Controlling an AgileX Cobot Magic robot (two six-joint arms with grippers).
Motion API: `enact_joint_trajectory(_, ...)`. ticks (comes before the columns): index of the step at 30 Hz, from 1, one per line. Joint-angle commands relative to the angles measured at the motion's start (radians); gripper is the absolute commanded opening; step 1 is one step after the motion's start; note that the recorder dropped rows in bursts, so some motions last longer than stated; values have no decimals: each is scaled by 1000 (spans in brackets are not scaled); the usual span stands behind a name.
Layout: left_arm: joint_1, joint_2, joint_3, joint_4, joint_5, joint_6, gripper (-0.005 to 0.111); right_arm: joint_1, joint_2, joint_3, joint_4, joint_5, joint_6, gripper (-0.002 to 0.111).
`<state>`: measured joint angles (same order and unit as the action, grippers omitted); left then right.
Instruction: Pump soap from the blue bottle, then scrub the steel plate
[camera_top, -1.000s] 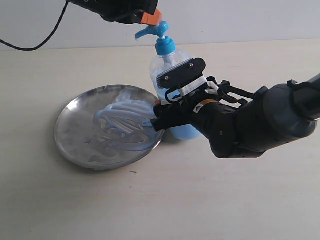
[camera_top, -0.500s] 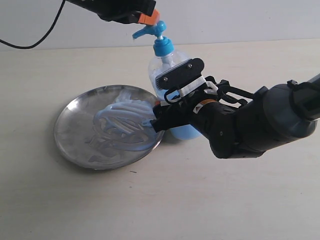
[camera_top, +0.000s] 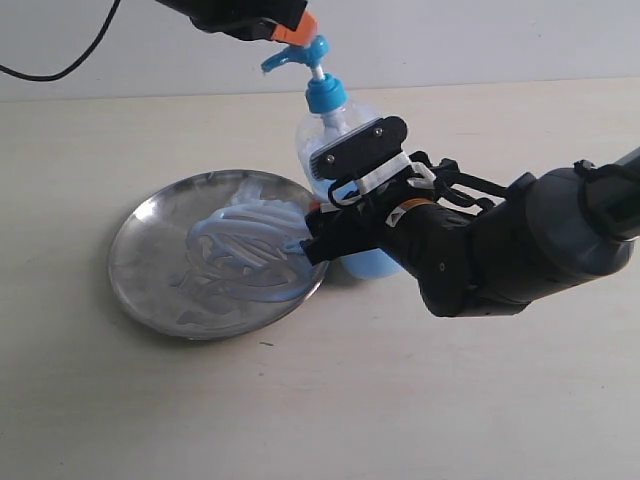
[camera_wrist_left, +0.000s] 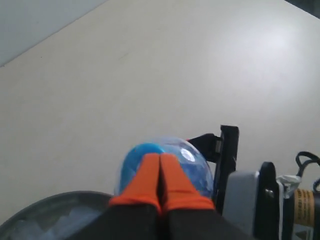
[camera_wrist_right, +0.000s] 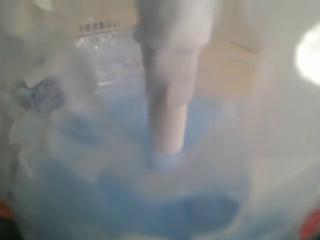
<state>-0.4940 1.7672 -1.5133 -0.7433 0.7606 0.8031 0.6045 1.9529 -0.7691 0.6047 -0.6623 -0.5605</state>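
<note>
Nearest to me, the thick black right arm comes in low over the pale table from the right of the blue bottle, a tall one of clear plastic with light blue liquid inside. Its forearm lies almost level. The right gripper is clasped around the middle of the bottle, one flat jaw on each side of the body. I think it holds the bottle so that it cannot tip or slide when the pump is pressed. Just left of the bottle lies the round, shiny steel plate, its rim close against the bottle's base, placed under the spout to catch the liquid. Pale blue soap is smeared in streaks over the half nearer the bottle. Above the bottle and farther back, the left gripper reaches down from the upper left. Its orange fingertips are pressed together with nothing between them, at the top of the bright blue pump head, like a blunt tool for pushing. They seem to touch it. Only a little of the pump stem shows, so the head seems partly down, and the scrubbing is not yet begun.
</note>
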Motion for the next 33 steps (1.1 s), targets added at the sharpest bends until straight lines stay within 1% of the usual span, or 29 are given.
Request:
enact_joint_trajectory(1,-17,-17,19,41,96,1,0,0,-8,-8,-28,-22,-13,0)
enact_joint_trajectory(10,-17,-88,16,42,85,1,0,0,-8,-8,-28,-20,-11,0)
enact_joint_trajectory(14,-17,-128,-11,47,89,1,0,0,-8,-8,-28,-20,-11,0)
enact_joint_trajectory(18,-17,-170,-21,66,89,-5,0,0,-8,-8,-28,-20,-11,0)
enact_joint_trajectory(25,-17,-186,-21,143,101,-50,0,0,-8,-8,-28,-20,10,0)
enact_joint_trajectory(29,-17,-189,-10,142,101,-50,0,0,-8,-8,-28,-20,69,0)
enact_joint_trajectory(33,-17,-199,21,140,101,-52,0,0,-8,-8,12,-36,69,0)
